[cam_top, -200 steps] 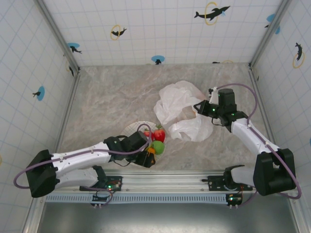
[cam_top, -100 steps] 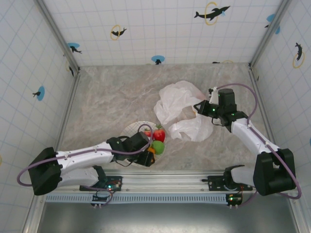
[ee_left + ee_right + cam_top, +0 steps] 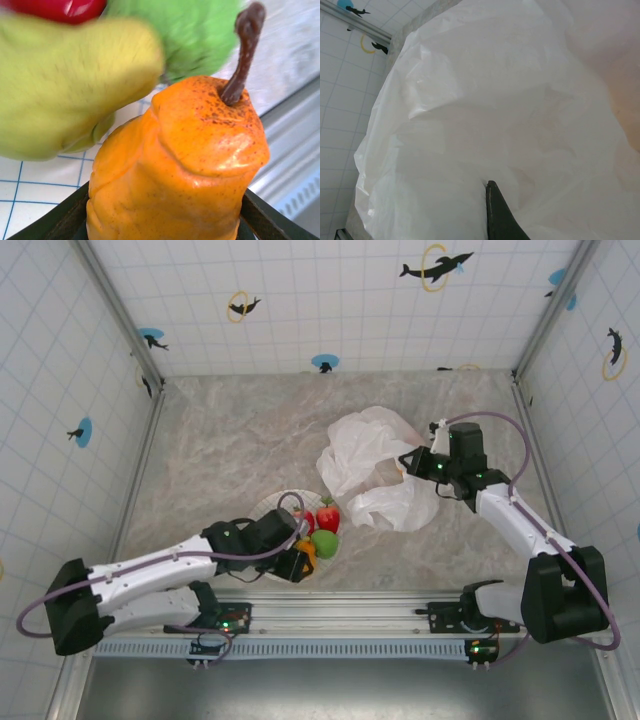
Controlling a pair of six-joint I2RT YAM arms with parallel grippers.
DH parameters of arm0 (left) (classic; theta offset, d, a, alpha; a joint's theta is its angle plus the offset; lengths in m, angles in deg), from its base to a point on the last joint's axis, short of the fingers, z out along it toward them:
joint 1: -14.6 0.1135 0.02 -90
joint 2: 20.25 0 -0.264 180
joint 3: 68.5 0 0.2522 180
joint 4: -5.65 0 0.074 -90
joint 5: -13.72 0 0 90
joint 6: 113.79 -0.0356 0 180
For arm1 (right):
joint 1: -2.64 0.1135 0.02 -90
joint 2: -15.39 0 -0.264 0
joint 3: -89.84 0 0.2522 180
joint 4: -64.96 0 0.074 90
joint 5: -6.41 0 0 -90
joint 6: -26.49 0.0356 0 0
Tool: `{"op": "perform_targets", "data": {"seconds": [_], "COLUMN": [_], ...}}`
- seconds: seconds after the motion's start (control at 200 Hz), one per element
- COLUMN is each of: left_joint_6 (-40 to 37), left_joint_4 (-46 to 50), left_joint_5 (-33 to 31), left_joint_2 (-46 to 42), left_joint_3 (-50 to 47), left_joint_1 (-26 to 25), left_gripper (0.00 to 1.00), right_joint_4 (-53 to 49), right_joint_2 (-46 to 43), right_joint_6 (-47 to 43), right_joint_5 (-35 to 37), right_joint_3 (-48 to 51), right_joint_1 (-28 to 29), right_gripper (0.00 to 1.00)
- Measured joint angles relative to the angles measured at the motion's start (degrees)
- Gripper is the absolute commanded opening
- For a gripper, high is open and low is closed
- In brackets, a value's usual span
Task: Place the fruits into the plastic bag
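Observation:
My left gripper (image 3: 298, 560) is shut on an orange pear-shaped fruit (image 3: 175, 165) with a brown stem, just off the plate's near right edge. Right beside it lie a yellow-green pear (image 3: 65, 80), a green apple (image 3: 324, 543) and a red apple (image 3: 327, 517). The white wrinkly plastic bag (image 3: 375, 475) lies right of centre. My right gripper (image 3: 412, 462) is shut on the bag's right edge and holds it up. In the right wrist view the bag (image 3: 495, 100) covers nearly everything, with one dark finger (image 3: 500, 215) pressed into a fold.
The round cream plate (image 3: 272, 508) with a grid pattern sits under the fruits at the near middle. The metal rail (image 3: 350, 610) of the table's near edge runs just behind my left gripper. Tiled walls enclose the marble table (image 3: 230, 440).
My left arm has drawn back to the left, its elbow swinging outward, and the gripper with the orange fruit has shifted slightly left. The right arm and the bag have not moved.

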Motion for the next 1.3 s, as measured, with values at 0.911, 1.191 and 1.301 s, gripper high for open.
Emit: {"op": "perform_targets", "data": {"seconds": [0.911,1.191,1.301], "left_joint_6": [-17.4,-24.0,-26.7], "left_joint_4": [-24.3,-32.1,-34.9], "left_joint_5": [-1.4,-8.5,-11.4], "left_joint_2": [39.5,42.2,45.0], "left_joint_3": [32.5,32.0,32.1], "left_joint_1": [5.9,5.9,5.9], "left_gripper": [0.49,0.52,0.53], "right_joint_4": [-4.0,5.4,8.5], "right_joint_2": [-0.2,-0.6,-0.5], "right_joint_6": [-3.3,8.5,12.0], "right_joint_5": [-5.6,-9.9,-10.3], "right_joint_3": [-1.0,1.4,1.4], "right_joint_1": [1.9,0.3,0.0], "right_gripper": [0.0,0.0,0.0]}}
